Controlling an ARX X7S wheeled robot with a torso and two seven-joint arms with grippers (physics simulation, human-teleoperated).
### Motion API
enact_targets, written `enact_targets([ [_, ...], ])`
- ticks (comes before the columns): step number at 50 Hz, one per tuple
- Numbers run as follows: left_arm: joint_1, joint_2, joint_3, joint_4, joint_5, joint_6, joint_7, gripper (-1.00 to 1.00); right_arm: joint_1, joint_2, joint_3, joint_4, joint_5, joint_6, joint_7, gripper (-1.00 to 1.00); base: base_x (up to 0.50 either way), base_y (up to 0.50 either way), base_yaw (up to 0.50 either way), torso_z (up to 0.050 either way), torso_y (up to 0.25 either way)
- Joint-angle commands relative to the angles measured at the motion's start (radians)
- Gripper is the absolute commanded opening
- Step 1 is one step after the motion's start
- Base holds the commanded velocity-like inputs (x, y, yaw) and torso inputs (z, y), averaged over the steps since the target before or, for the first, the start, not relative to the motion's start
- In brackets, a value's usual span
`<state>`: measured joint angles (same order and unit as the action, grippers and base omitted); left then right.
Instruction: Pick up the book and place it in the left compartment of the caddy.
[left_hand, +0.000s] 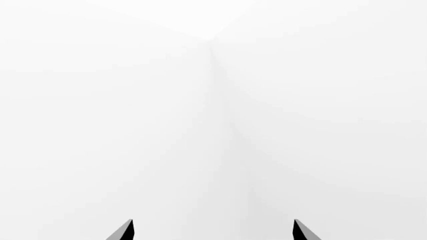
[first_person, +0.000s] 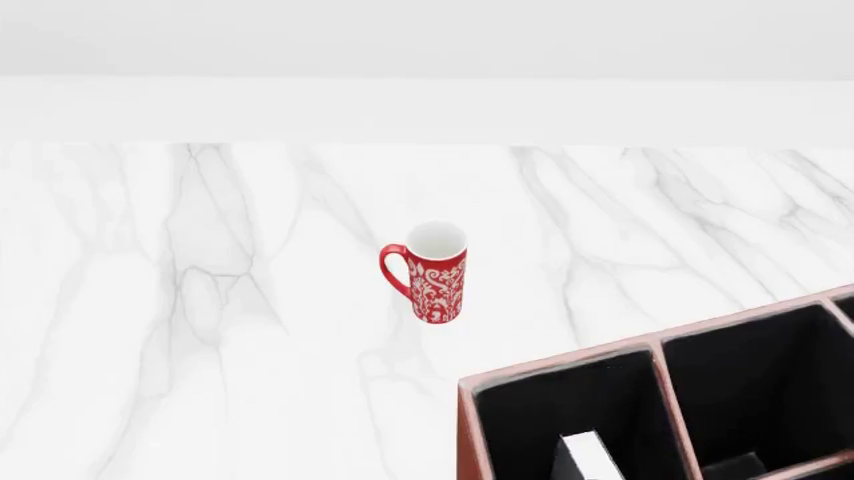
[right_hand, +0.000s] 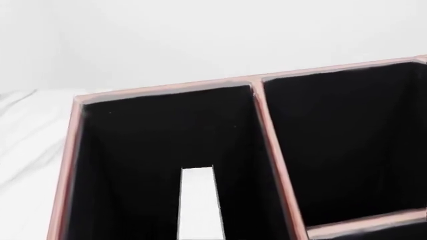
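Note:
The reddish-brown caddy (first_person: 561, 368) stands at the near right of the marble table. In its left compartment (first_person: 514, 430) the book (first_person: 589, 458) stands on end, showing a strip of white page edges between black covers. The right wrist view looks down into the caddy (right_hand: 167, 90), where the book (right_hand: 199, 205) sits in the left compartment (right_hand: 120, 165). My right gripper's fingers cannot be made out against the black lining. My left gripper (left_hand: 213, 225) is open with nothing between its fingers, facing a blank white wall.
A tall red patterned mug (first_person: 437, 272) stands upright mid-table, to the left of and beyond the caddy. The white marble table (first_person: 200, 300) stretches back to a white wall. Two smaller caddy slots (first_person: 761, 390) lie right of the book's compartment.

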<state>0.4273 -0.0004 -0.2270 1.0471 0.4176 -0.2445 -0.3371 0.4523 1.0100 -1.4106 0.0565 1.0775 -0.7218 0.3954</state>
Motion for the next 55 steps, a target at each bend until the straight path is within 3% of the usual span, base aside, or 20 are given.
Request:
enact_targets([
  [1,0.003,0.0,-0.002,0.0,-0.003,0.003,-0.001,1.0,0.02,-0.009,0.019,0.009,-0.009,0.012,-0.009,1.0,0.0,0.0,0.0,0.0,0.0],
  [30,0.032,0.0,0.009,0.0,-0.009,0.039,-0.038,1.0,0.012,-0.007,0.032,0.005,-0.005,0.015,-0.016,1.0,0.0,0.0,0.0,0.0,0.0],
  [31,0.03,0.0,-0.004,0.0,-0.018,0.039,-0.031,1.0,0.012,-0.031,0.044,0.056,0.027,-0.01,-0.073,1.0,0.0,0.0,0.0,0.0,0.0],
  [33,0.029,0.0,-0.008,0.0,-0.021,0.036,-0.028,1.0,0.008,0.004,0.032,-0.025,-0.015,0.018,0.002,1.0,0.0,0.0,0.0,0.0,0.0],
  [37,0.025,0.0,-0.013,0.0,-0.021,0.027,-0.019,1.0,0.01,-0.003,0.042,0.002,0.004,0.004,-0.033,1.0,0.0,0.0,0.0,0.0,0.0],
  [55,0.008,0.0,-0.004,0.0,-0.003,0.006,-0.008,1.0,0.023,0.096,0.061,-0.2,-0.112,-0.007,0.07,1.0,0.0,0.0,0.0,0.0,0.0],
])
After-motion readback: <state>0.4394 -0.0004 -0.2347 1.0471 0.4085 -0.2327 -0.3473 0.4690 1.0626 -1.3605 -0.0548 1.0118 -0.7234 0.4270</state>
